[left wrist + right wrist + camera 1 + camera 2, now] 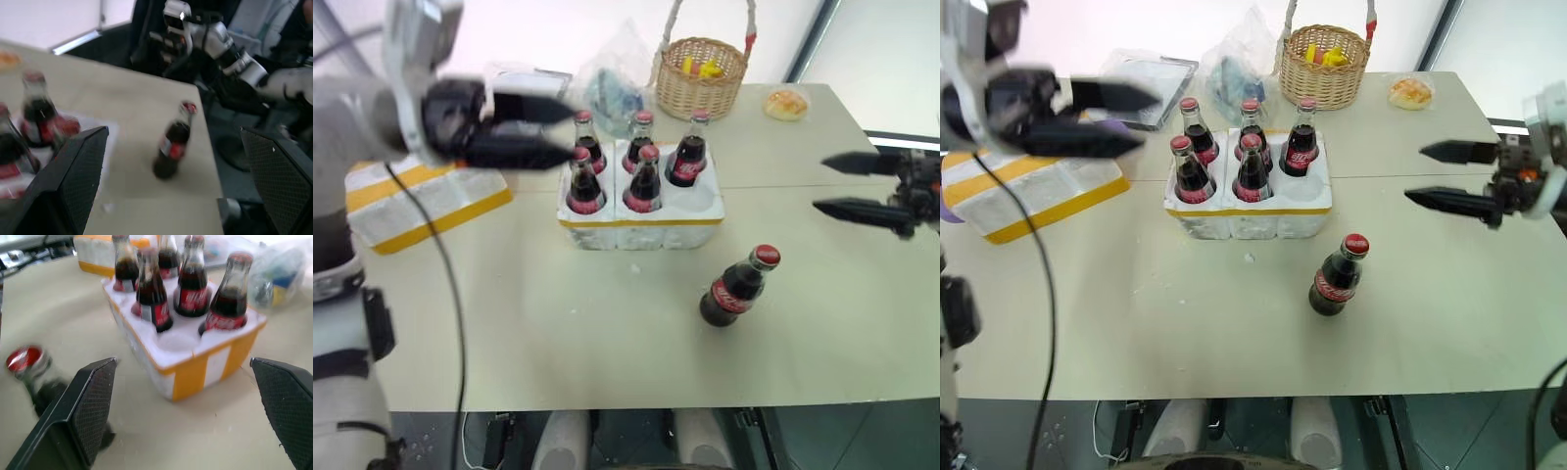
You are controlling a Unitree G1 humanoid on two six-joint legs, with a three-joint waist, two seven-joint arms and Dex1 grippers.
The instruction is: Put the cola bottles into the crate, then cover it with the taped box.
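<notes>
1. Standing in the crate (pixel 1249 217), a blocky white foam tray with round wells and a yellow tape band along its top rim, are five cola bottles (pixel 1252 168): small dark glass, red caps, red labels. The near right well is empty.
2. The sixth bottle (pixel 1337 276) stands upright on the smooth pale tabletop (pixel 1136 323), just near and right of the crate, apart from it.
3. The taped box (pixel 1028 192), white foam crossed by broad yellow bands, lies at the left edge, well apart from the crate.
4. The left gripper (pixel 1121 122) hovers above the tabletop between box and crate, its black tapered jaws spread wide and holding nothing.
5. The right gripper (pixel 1430 174) hangs over the right side, pointing toward the crate, jaws likewise wide apart and empty.
6. At the far edge sit a round woven wicker basket (pixel 1325 73) with yellow contents, a crinkled clear plastic bag (pixel 1234 69) and a bun (pixel 1410 92).
</notes>
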